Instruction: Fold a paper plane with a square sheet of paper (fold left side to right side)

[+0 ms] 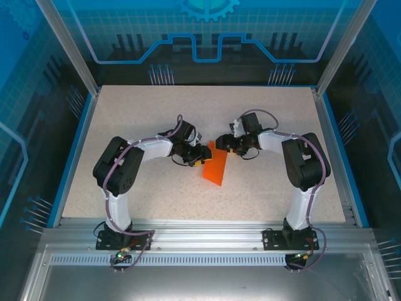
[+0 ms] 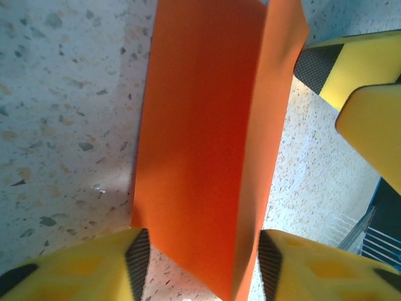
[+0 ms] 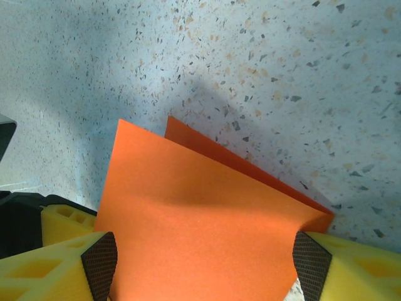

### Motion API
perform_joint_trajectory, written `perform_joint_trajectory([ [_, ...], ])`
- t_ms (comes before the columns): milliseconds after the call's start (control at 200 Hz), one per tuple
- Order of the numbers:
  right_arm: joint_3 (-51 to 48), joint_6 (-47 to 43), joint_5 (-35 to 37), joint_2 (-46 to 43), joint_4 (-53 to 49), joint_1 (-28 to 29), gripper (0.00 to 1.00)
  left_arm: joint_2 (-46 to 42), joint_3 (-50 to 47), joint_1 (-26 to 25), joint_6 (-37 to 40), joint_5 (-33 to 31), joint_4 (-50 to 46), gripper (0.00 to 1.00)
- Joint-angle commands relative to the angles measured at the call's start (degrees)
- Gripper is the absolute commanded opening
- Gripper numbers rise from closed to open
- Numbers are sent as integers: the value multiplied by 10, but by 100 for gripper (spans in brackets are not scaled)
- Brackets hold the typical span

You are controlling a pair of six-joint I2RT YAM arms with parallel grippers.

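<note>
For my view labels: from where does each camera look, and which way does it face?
Top external: above and behind the arms, looking down on the table; both arms show, left gripper and right gripper at the orange paper.
Left wrist: on the left arm, facing down at the paper; own yellow fingers below.
Right wrist: on the right arm, facing down at the paper; own yellow fingers below.
Shared: both wrist views see the paper.

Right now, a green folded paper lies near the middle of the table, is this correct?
No. The folded paper is bright orange, not green; the top external view shows it. It does lie near the middle of the table.
</note>
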Motion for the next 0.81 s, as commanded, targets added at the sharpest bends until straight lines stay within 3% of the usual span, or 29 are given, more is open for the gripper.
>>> perform_joint_trajectory([
  [0,17,-15,-8,14,-12,8,78,-3,-6,4,-2,9,-1,44],
  [315,21,-59,3,-24,-19,8,79,-17,-23,3,-2,-3,-10,23],
  [565,-91,-149,46,-184,4,12,82,-44,-44,-6,-33,-19,4,13],
  [670,-178,-199,99,-281,8,48,83,-54,-48,-8,-47,-24,6,11],
  [800,-286,-241,192,-403,36,136,83,-59,-49,-10,-61,-25,2,10],
])
